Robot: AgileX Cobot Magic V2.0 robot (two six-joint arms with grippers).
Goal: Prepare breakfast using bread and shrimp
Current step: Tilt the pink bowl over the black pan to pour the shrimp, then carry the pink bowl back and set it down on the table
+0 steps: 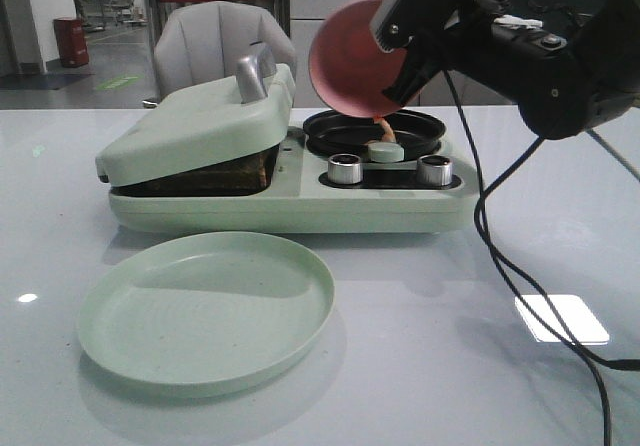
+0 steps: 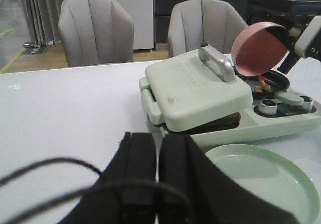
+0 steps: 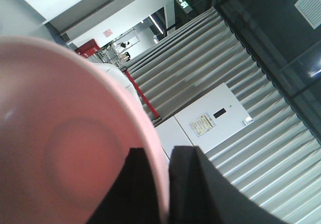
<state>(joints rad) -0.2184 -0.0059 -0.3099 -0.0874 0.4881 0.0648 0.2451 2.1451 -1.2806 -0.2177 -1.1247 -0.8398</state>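
Note:
My right gripper is shut on the rim of a pink bowl and holds it tipped over the small black pan of the pale green breakfast maker. A pink-orange shrimp hangs from the bowl's lip down into the pan. In the right wrist view the bowl fills the left part of the frame, its rim between the fingers of my right gripper. The bread shows only as a dark brown edge under the shut lid. My left gripper is shut and empty, short of the maker.
A wide pale green plate lies in front of the maker. Two silver knobs sit on its front right. A black cable trails from the right arm onto the table. Grey chairs stand behind.

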